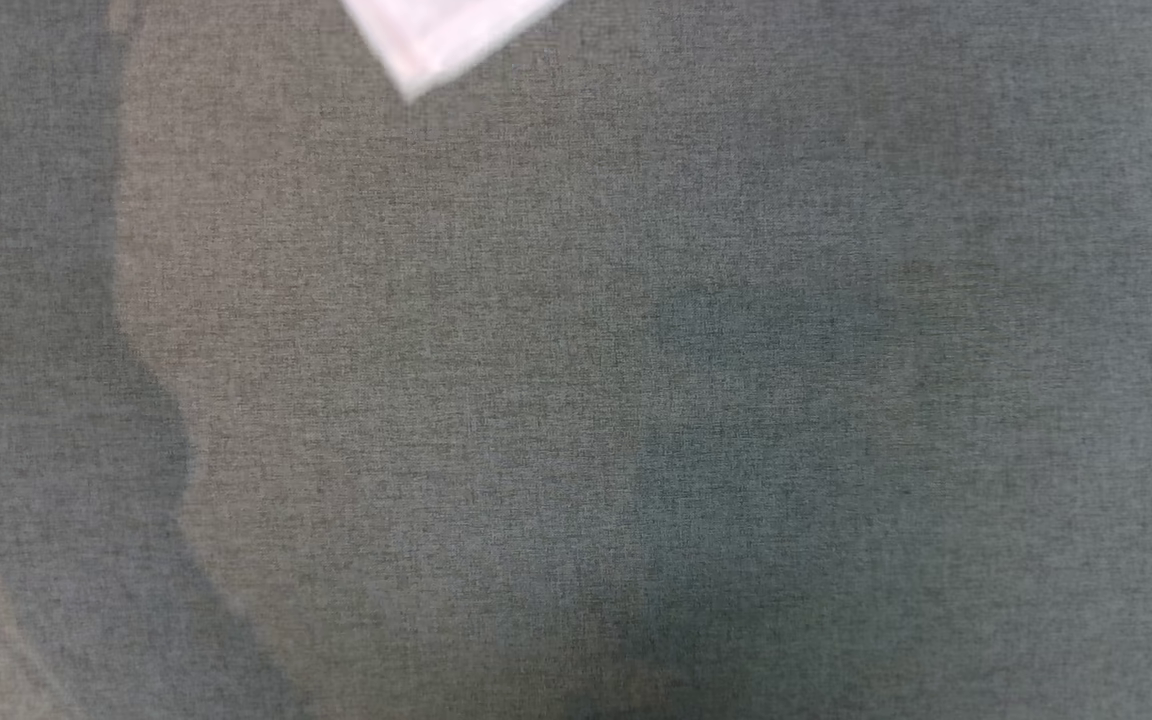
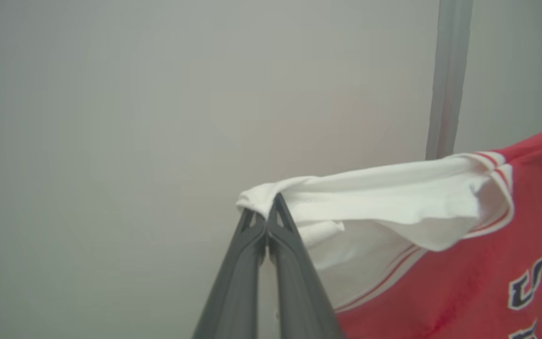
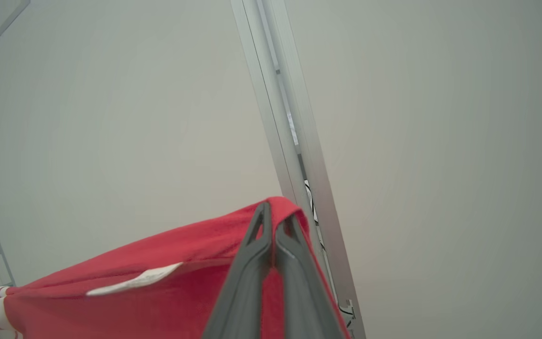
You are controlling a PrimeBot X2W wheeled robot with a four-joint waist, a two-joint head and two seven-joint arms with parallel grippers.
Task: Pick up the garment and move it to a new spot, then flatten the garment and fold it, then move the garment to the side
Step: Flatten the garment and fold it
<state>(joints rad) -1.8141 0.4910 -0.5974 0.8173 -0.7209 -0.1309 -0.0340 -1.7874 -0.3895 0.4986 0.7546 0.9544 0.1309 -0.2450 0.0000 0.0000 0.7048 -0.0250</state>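
Two thin edge grips.
Left pincer [image 2: 266, 207], right pincer [image 3: 276, 214] both clenched on the red-and-white fabric jersey [image 2: 464, 282]; swing hard, you lose one.

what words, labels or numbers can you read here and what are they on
Dark outlined lettering on the red garment: cut off at the picture's edge, partial letters, not readable.
White tag on the garment: too blurred to read.
No other text visible.
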